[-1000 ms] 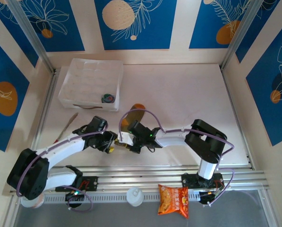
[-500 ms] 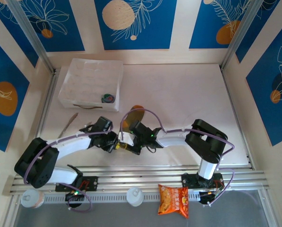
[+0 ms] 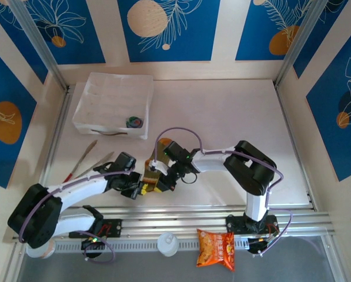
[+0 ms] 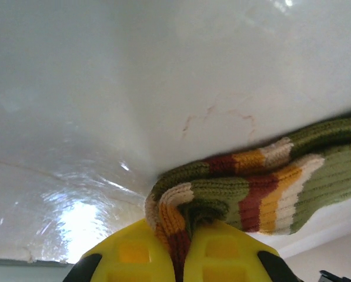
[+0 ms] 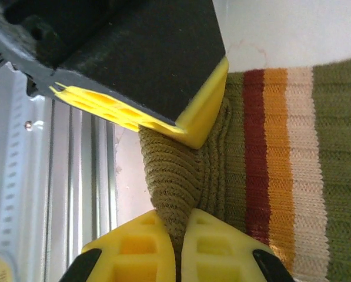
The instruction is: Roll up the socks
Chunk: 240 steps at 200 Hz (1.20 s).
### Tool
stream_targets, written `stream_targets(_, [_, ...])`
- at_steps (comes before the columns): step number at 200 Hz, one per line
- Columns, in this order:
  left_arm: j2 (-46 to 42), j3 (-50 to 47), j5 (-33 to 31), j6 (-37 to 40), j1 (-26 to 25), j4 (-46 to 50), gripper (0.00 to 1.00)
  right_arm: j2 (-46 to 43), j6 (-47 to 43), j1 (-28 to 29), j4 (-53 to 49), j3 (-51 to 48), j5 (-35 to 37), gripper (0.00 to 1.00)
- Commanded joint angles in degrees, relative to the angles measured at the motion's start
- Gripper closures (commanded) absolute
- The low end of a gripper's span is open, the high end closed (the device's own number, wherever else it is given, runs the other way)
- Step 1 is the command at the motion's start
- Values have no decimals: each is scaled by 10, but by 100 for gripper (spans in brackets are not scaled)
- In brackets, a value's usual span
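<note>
Sock [image 3: 151, 179] near table [image 3: 234, 117] front edge. Left gripper [image 4: 184, 249] clamped on its striped cuff, right gripper [image 5: 178, 235] clamped on olive fold. Box [image 3: 104, 94] holds one round item [image 3: 133, 121].

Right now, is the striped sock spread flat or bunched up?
Bunched up. The sock is gathered into folds where the left gripper pinches its striped end, and the right gripper pinches another fold.

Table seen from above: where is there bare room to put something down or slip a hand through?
The widest bare patch of table lies right of the plastic box, beyond the right arm, up to the right wall. It is crowded front left: the left gripper and right gripper both pinch the striped sock there, with thin tools beside them.
</note>
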State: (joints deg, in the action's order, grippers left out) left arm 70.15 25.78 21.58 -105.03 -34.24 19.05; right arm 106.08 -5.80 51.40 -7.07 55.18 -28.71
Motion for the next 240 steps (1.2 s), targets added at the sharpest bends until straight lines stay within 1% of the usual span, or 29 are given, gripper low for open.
stream_targets(1, [51, 5, -39, -39, 6, 133, 100, -18, 12, 6, -55, -6, -33, 86])
stream_targets(17, [79, 41, -42, -34, 8, 180, 100, -73, -11, 19, 0, -55, 39, 73])
stream_targets(32, [107, 70, -37, -30, 8, 215, 100, -139, -42, 38, 59, -105, 124, 62])
stream_targets(42, [126, 90, -36, -24, 8, 238, 100, -172, -59, 47, 79, -124, 172, 57])
stream_targets(50, [140, 102, -35, -21, 8, 257, 100, -189, -66, 50, 84, -129, 195, 56])
stream_targets(62, [158, 119, -36, -20, 8, 276, 100, -202, -72, 53, 79, -128, 211, 55])
stream_targets(89, [185, 143, -35, -25, 8, 285, 100, -199, -79, 80, 84, -123, 230, 53])
stream_targets(129, [202, 153, -35, -27, 14, 275, 100, -147, -71, 112, 93, -87, 282, 54])
stream_targets(154, [212, 156, -28, -22, 19, 269, 100, -117, -64, 119, 103, -69, 283, 54])
stream_targets(199, [214, 155, -21, -13, 28, 255, 100, -73, -47, 119, 86, -45, 289, 62])
stream_targets(212, [213, 154, -19, -10, 30, 250, 100, -66, -43, 117, 77, -40, 287, 68])
stream_targets(224, [209, 153, -18, -9, 32, 250, 100, -59, -38, 113, 67, -35, 281, 77])
stream_targets(240, [198, 157, -29, -3, 34, 254, 100, -52, -30, 107, 56, -32, 273, 86])
